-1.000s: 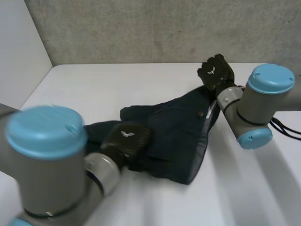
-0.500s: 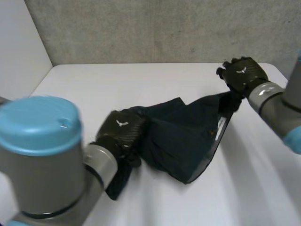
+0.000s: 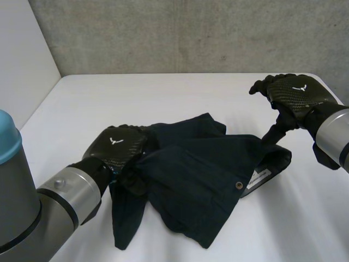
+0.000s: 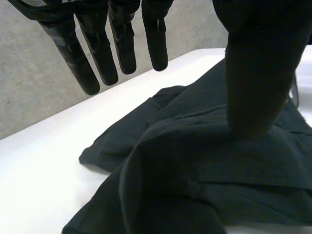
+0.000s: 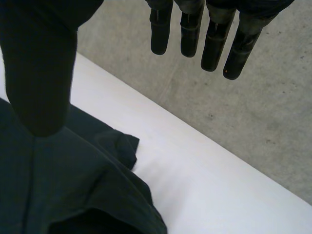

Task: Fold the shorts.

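Arranging step: the shorts (image 3: 202, 185) are not yet folded.
Dark, soft and wrinkled, they lie bunched on the white table (image 3: 163, 98). My left hand (image 3: 117, 144) rests on their left part, fingers straight. My right hand (image 3: 294, 95) hovers above their right edge, fingers spread, holding nothing. Next I probably must pinch an edge.

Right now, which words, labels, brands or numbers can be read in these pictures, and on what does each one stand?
No text here can be read.
White label on the dark shorts, near the waistband: its print is too small to read.
Back of the left hand: a white winged emblem, no letters.
Back of the right hand: the same white emblem, no letters.
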Robot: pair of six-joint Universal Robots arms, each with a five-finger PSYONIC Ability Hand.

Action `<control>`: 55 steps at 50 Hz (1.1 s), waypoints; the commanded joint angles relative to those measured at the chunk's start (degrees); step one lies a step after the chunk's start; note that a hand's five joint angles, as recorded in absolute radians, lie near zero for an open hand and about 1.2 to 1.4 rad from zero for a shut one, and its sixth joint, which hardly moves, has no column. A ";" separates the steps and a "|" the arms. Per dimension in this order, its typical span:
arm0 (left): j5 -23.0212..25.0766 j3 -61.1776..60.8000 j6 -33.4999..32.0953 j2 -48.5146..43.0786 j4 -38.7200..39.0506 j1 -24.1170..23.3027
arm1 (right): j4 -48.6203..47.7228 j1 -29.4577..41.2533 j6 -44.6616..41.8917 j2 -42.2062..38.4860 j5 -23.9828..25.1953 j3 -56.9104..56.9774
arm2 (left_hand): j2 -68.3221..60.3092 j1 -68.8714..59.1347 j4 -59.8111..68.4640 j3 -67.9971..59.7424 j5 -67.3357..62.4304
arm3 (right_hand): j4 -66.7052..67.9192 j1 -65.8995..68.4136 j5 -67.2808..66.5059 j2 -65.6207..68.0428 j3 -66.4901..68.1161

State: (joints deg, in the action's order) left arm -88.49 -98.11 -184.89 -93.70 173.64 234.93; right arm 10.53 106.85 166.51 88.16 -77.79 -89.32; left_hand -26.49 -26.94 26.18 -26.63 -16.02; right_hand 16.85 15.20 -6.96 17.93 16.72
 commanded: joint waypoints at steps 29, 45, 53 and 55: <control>-3.44 -9.83 12.36 -4.29 5.13 9.06 | -21.60 23.66 14.72 -14.77 -9.57 -22.21 | 2.82 3.27 -2.51 2.96 2.35 | 8.38 10.02 -8.26 7.30 8.50; -3.71 -8.77 12.36 -8.86 5.30 8.44 | -27.66 27.62 14.29 -20.48 -13.08 -21.33 | 2.82 3.27 -2.51 2.96 2.35 | 8.20 9.85 -8.09 7.12 8.33; -4.06 -8.33 12.27 -11.50 5.30 8.44 | -30.30 27.71 9.99 -22.42 -17.92 -20.37 | 0.13 0.59 0.17 0.28 -0.34 | 51.07 52.72 -50.95 49.99 51.19; -4.06 -8.42 12.10 -11.59 5.39 8.44 | -31.36 27.62 8.49 -22.25 -18.10 -20.10 | -5.41 -4.95 5.71 -5.26 -5.88 | 63.15 64.79 -63.03 62.07 63.27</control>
State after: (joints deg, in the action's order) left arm -92.44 -106.54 -172.57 -104.43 178.95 243.36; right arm -18.60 134.64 179.10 66.25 -93.50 -110.14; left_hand -22.37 -23.01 22.17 -22.39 -11.89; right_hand 46.02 39.37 -31.09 45.91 45.70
